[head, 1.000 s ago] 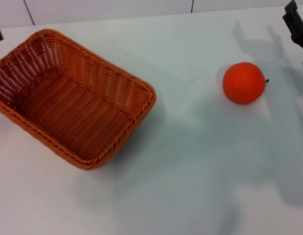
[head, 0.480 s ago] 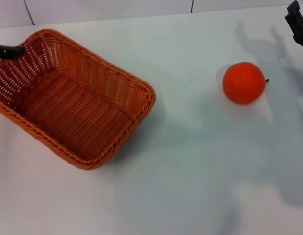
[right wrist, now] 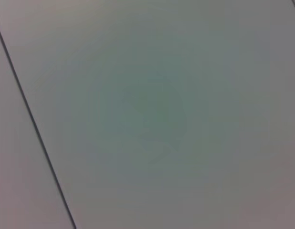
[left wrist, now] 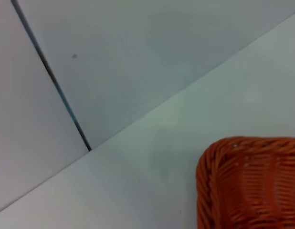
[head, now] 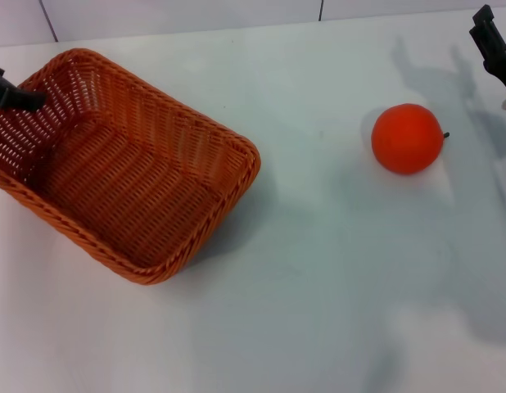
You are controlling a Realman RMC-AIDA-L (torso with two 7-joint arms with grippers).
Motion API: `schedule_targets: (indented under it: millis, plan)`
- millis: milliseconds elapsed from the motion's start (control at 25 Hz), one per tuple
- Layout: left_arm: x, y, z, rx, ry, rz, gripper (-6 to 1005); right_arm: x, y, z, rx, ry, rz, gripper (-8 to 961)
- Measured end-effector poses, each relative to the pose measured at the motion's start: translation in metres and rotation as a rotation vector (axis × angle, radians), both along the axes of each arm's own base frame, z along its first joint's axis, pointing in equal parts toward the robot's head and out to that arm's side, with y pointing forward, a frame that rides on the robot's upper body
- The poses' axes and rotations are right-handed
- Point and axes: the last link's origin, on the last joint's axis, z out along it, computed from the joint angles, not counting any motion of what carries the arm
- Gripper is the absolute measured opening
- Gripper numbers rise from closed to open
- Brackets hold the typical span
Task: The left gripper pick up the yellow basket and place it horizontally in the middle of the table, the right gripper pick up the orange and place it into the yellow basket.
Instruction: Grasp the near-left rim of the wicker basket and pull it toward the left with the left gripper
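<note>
The basket (head: 122, 164), an orange-brown woven wicker basket, lies at an angle on the left of the white table (head: 318, 270). Its corner also shows in the left wrist view (left wrist: 252, 186). The left gripper (head: 14, 94) is a black finger tip at the head view's left edge, over the basket's far-left rim. The orange (head: 407, 137) sits on the table at the right, apart from the basket. The right gripper (head: 492, 41) shows as black parts at the right edge, beyond the orange and not touching it.
A pale wall with dark seams runs behind the table's far edge (head: 237, 31). The right wrist view shows only wall panels (right wrist: 147, 114). Bare tabletop lies between the basket and the orange.
The left gripper's black tip has come in from the left edge and now reaches over the basket's far-left rim. The basket, the orange and the right gripper have hardly moved.
</note>
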Motion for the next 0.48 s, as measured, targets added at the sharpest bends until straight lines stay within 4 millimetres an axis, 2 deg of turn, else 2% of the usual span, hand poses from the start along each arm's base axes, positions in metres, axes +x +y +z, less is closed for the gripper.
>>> schedule_targets:
  millis: [480]
  plan:
    - [-0.009, 0.003, -0.015, -0.045, 0.048, 0.03, 794, -0.002, 0.002, -0.006, -0.027, 0.007, -0.007, 935]
